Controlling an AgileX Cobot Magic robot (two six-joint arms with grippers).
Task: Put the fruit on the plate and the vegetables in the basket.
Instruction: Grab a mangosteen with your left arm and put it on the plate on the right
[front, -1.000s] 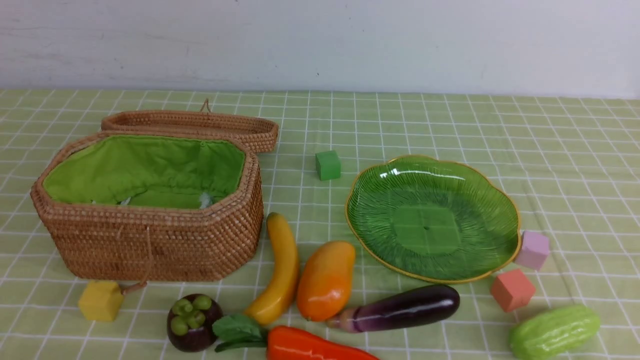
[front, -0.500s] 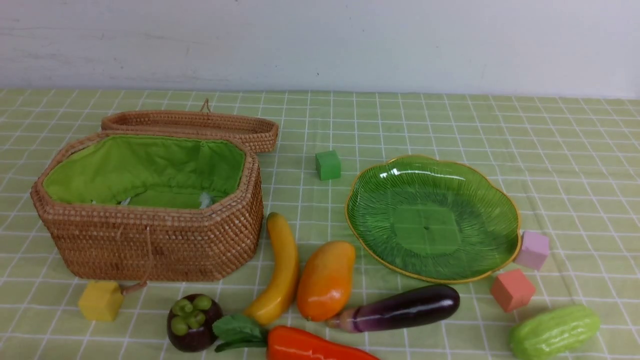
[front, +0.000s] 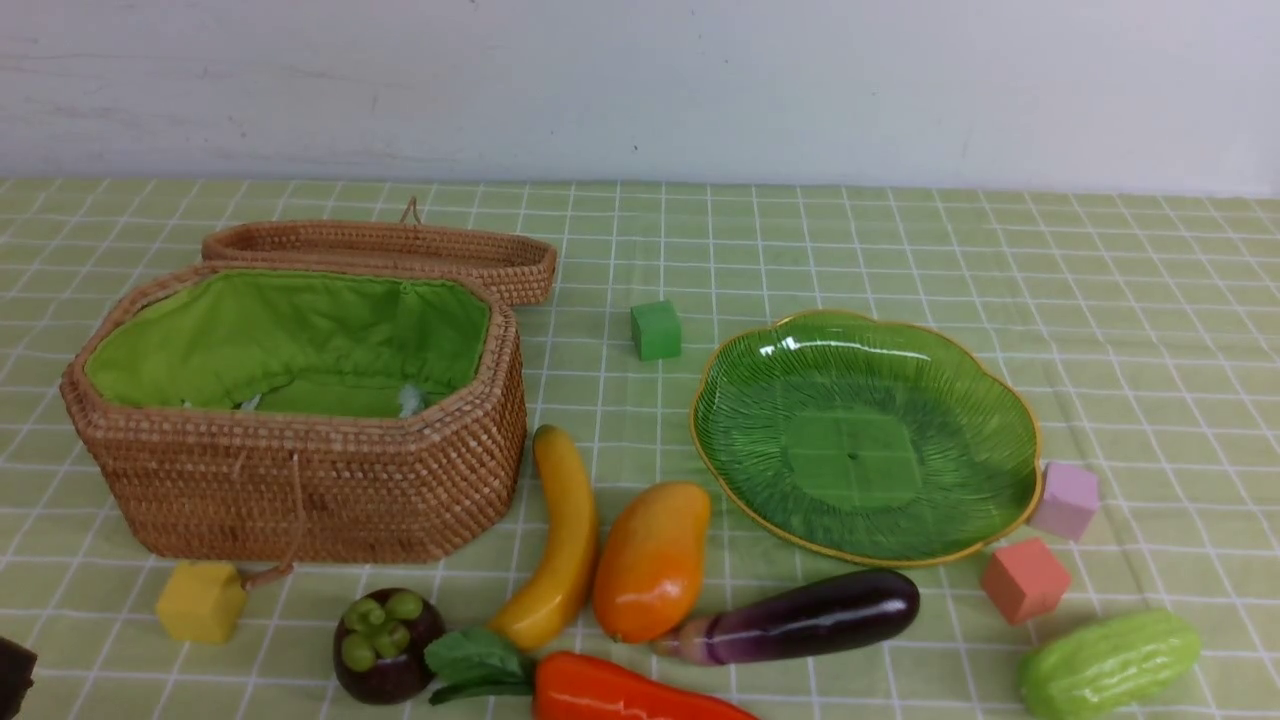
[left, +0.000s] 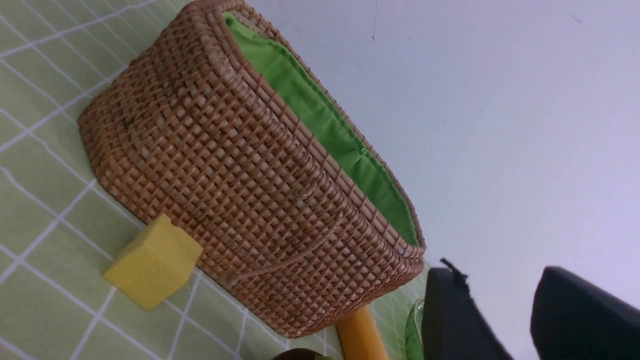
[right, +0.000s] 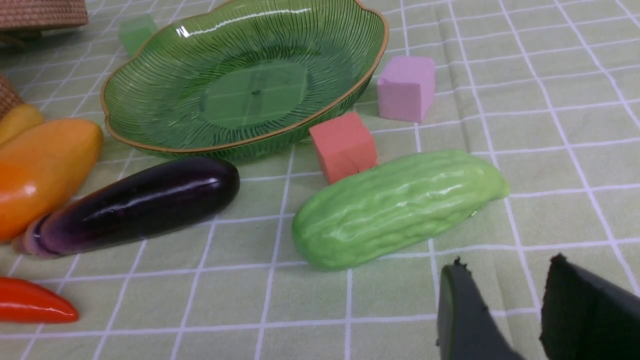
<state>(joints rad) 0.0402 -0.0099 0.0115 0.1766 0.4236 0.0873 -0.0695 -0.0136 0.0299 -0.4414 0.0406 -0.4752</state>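
Left gripper (left: 492, 300) and right gripper (right: 505, 295): both partly open, gripping nothing, probably in readiness. Wicker basket (front: 300, 480) uncovered, presumably for receiving vegetables.

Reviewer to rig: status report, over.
Left gripper and right gripper open, empty. Plate and wicker basket unfilled. Yellow foam cube before basket.

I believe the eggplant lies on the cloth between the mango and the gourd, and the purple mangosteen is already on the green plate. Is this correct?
Not fully: the mangosteen is not on the plate; it lies on the cloth in front of the basket, as the front view shows. The rest is right.
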